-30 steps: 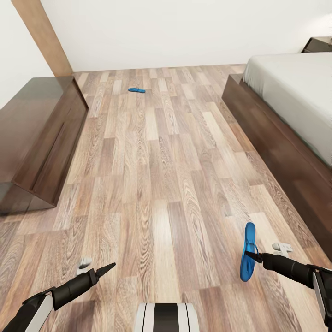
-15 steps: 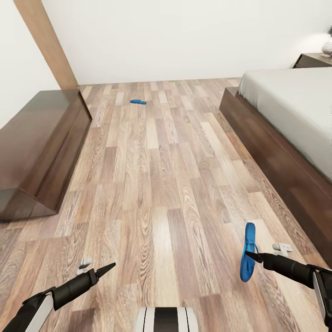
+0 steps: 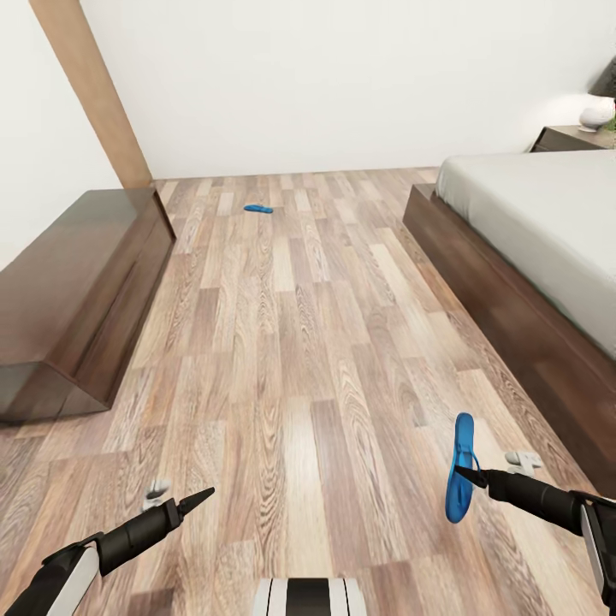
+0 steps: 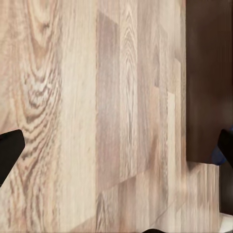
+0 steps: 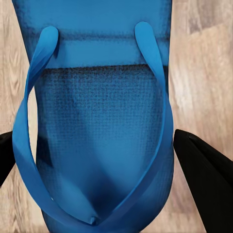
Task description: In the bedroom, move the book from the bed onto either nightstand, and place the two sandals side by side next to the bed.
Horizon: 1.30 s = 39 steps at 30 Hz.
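Two blue sandals are in my sight. One sandal [image 3: 462, 468] hangs from my right claw [image 3: 463, 473] at about four o'clock in my head view, clenched between the black fingers [image 5: 204, 187] with its straps facing my wrist camera and its sole lifted clear of the plank floor [image 3: 299, 342]. The other sandal [image 3: 257, 208] lies flat on the floor far ahead at about twelve o'clock, near the white wall [image 3: 342, 85] and well apart from me.

My left claw [image 3: 204, 496] points forward at about seven o'clock, holding nothing; its tips look drawn together to a point, though from the wrist the black fingers [image 4: 9, 153] sit at opposite edges, so I cannot tell its state. The bed [image 3: 530, 257], dark frame and pale mattress, runs along my two o'clock side. A nightstand [image 3: 569, 137] stands beyond it at one o'clock, with a white lamp base [image 3: 596, 115] on top. A low dark cabinet [image 3: 68, 282] stands at ten o'clock.
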{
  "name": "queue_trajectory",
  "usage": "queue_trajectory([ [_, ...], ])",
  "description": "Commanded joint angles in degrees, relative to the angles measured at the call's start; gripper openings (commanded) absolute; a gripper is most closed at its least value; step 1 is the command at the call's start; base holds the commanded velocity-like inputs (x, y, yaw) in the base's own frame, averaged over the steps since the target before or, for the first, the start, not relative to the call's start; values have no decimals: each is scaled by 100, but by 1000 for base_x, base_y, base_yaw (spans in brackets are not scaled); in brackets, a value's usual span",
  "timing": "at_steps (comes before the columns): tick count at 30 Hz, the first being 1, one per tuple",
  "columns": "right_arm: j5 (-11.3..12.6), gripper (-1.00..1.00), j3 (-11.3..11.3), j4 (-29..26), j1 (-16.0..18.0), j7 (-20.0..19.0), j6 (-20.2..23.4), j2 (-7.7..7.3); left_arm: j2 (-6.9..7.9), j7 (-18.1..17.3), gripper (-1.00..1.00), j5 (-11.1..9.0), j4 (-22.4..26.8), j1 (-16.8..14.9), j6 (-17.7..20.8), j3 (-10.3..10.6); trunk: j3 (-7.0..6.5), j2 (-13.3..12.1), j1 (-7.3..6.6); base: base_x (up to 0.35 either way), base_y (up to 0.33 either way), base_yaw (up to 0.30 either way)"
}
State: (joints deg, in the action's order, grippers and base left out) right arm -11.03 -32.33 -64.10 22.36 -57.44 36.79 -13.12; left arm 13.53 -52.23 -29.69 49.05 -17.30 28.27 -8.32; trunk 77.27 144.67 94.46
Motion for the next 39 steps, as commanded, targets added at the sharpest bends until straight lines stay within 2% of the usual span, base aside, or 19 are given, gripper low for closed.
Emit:
queue_trajectory([
  [1,-48,-100,-14,-6,5,-39,30,3,1,-6,100,-36,-1,-2,47,-2,-19,0,-3,0,0,0],
  [39,-48,-100,-11,-6,5,-39,22,3,1,-6,100,-35,-1,-2,47,-3,-861,-51,-101,0,0,0],
])
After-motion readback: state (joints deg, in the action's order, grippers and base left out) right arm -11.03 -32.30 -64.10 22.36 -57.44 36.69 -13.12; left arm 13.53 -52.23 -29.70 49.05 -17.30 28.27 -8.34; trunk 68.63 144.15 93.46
